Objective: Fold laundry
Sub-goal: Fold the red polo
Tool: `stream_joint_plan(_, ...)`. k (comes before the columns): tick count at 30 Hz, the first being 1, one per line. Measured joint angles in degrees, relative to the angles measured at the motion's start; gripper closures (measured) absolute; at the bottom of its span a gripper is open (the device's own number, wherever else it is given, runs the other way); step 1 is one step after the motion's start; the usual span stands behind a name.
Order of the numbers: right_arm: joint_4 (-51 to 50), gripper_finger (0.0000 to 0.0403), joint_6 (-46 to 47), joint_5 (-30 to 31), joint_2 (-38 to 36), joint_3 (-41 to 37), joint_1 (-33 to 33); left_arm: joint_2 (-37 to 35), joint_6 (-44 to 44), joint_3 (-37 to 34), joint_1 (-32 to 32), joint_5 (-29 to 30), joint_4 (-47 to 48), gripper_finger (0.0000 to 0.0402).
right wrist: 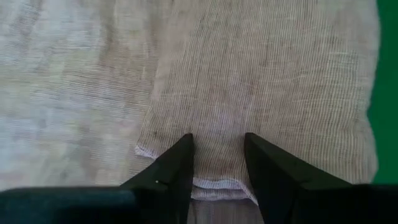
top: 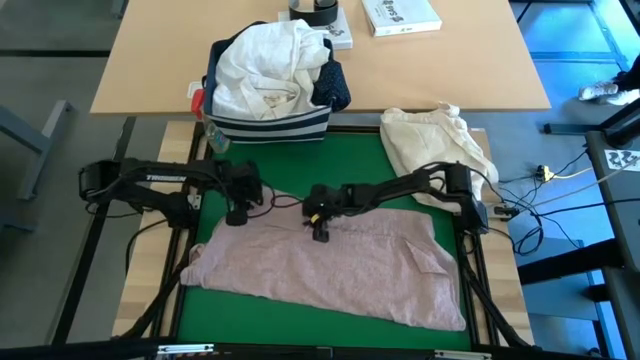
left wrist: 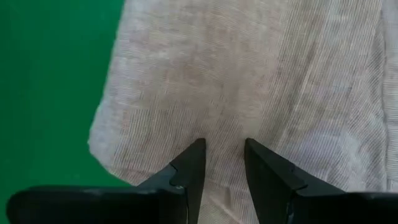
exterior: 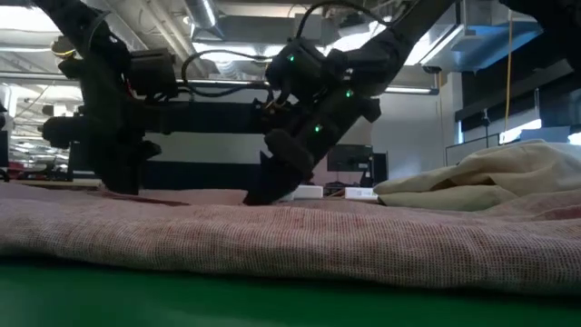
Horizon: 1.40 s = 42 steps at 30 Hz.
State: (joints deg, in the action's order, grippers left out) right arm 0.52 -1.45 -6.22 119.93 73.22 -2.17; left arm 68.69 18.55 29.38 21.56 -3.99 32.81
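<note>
From above, the pale pink top lies spread flat across the green mat, its long edge running from the left side to the right. The left gripper is down at the top's far left corner, and the right gripper is down near the middle of its far edge. Beyond the mat sits a navy fabric bin with white stripes, piled with a white shirt and a navy white-dotted shirt tucked at its right side. A cream-beige cloth bundle lies over the mat's far right corner. From table height, the pink top fills the foreground as a low, wrinkled ridge, with both dark arms coming down onto it; the right gripper leans in at a slant with its tip against the cloth, and the cream bundle rises at the right. Through the left wrist camera, that gripper's fingers stand a little apart, tips resting on the pink fabric near its edge beside the mat. Through the right wrist camera, the fingers are likewise parted, straddling a hemmed edge of the top; nothing is pinched between them.
</note>
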Motion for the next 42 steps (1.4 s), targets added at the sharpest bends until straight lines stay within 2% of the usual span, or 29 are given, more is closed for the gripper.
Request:
stream_joint_plan(4, -4.69, 0.026, 0.11, -0.38, -5.73, 1.1, -0.07, -0.67, -0.04, 4.4, 0.0, 0.94, 3.22, 0.0295)
stream_joint_plan(11, -22.99, 0.026, -1.12, -0.33, -19.59, 1.67, -0.01, -3.01, -3.12, 14.75, -0.04, 1.42, 7.9, 0.0295)
stream_joint_plan(14, -30.09, 0.026, 1.37, -0.65, -24.41, 1.42, 1.09, -3.24, -7.74, 17.24, -0.29, -1.71, 6.5, 0.0295)
stream_joint_plan(18, -36.03, 0.026, 5.71, -0.76, -29.36, -2.59, 4.35, -3.15, -14.05, 17.18, -2.26, -7.29, 2.09, 0.0295)
stream_joint_plan(23, -40.08, 0.026, 13.85, 0.25, -36.77, -11.21, 11.56, -2.31, -21.79, 14.86, -8.38, -7.52, -4.45, 0.0295)
stream_joint_plan(27, -39.75, 0.026, 23.89, 0.21, -43.42, -19.41, 20.73, 0.36, -27.91, 12.34, -14.27, -7.01, -9.54, 0.0295)
stream_joint_plan(29, -39.98, 0.026, 29.47, 0.26, -45.75, -23.17, 25.75, 2.28, -29.97, 11.88, -16.75, -4.97, -10.67, 0.0295)
stream_joint_plan(34, -45.47, 0.026, 42.95, 3.2, -46.83, -30.56, 34.57, 7.79, -33.85, 11.7, -20.76, 0.15, -10.68, 0.0295)
stream_joint_plan(38, -51.36, 0.026, 52.11, 3.88, -46.83, -33.43, 37.31, 10.73, -38.3, 11.7, -22.33, 1.78, -11.04, 0.0295)
stream_joint_plan(42, -53.8, 0.026, 56.6, 4.24, -46.83, -34.4, 39.0, 12.15, -39.52, 11.7, -23.31, 3.16, -11.08, 0.0295)
